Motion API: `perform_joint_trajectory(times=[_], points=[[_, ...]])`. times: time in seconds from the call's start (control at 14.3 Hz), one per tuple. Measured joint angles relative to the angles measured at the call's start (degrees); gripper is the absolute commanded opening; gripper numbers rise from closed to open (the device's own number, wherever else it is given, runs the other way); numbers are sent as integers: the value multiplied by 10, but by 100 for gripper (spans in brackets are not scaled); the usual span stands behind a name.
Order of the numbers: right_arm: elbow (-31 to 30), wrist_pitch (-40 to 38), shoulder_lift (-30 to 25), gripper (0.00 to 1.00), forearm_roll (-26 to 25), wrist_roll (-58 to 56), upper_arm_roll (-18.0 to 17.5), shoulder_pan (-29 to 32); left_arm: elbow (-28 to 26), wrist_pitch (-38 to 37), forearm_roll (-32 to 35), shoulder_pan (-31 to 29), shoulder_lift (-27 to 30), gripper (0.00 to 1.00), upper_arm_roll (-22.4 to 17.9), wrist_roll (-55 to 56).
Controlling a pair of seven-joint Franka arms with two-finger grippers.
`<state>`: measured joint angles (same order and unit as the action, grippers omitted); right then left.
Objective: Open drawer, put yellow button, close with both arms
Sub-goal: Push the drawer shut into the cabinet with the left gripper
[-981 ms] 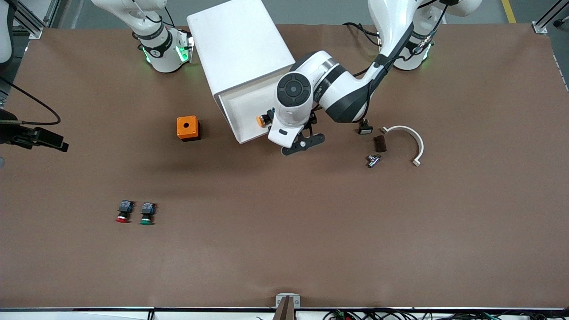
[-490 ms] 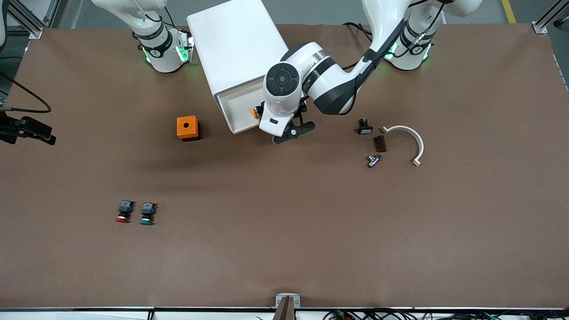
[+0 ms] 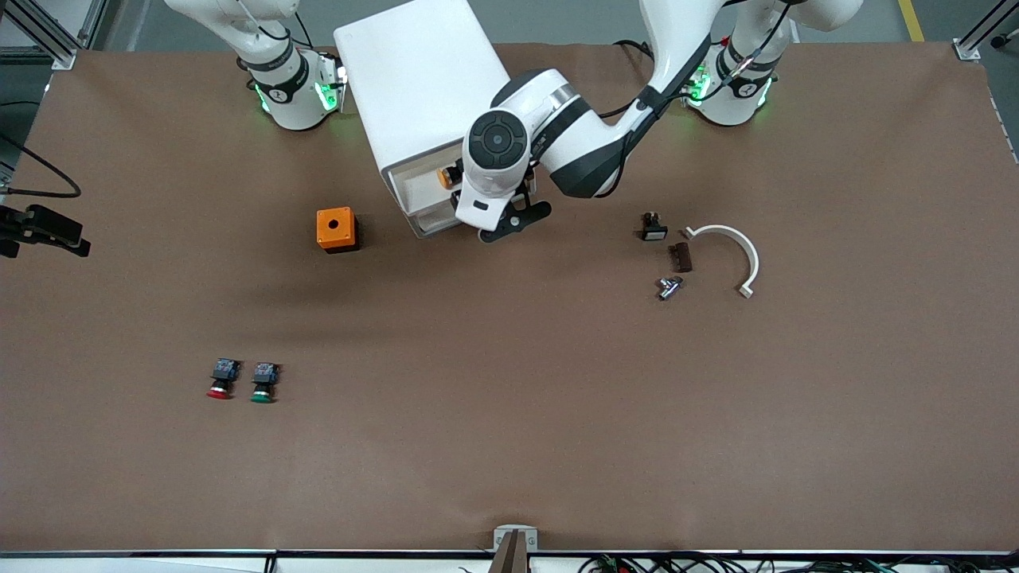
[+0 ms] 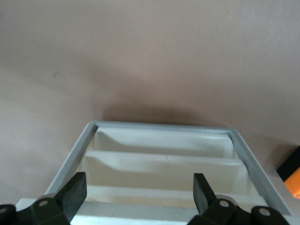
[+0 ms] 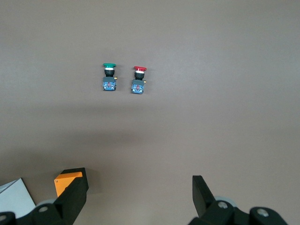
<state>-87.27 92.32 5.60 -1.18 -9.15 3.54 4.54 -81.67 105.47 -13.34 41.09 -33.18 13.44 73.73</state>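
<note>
The white cabinet stands between the two arm bases. Its top drawer sticks out only a little. The yellow button lies in the exposed strip of the drawer. My left gripper is at the drawer's front, fingers pointing down. In the left wrist view the left gripper is open over the stepped white drawer edges, holding nothing. In the right wrist view, my right gripper is open and empty, high above the table.
An orange box sits beside the cabinet toward the right arm's end. A red button and a green button lie nearer the front camera. A white curved bracket and small dark parts lie toward the left arm's end.
The left arm has moved toward the cabinet. The drawer has slid most of the way in, with the yellow button inside.
</note>
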Motion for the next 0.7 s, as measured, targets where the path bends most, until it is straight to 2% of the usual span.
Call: perform_joint_trajectory(times=[0.7], points=[[4, 0, -6, 100, 0, -4, 0, 2, -25, 0, -115, 7, 0, 100, 0, 4]])
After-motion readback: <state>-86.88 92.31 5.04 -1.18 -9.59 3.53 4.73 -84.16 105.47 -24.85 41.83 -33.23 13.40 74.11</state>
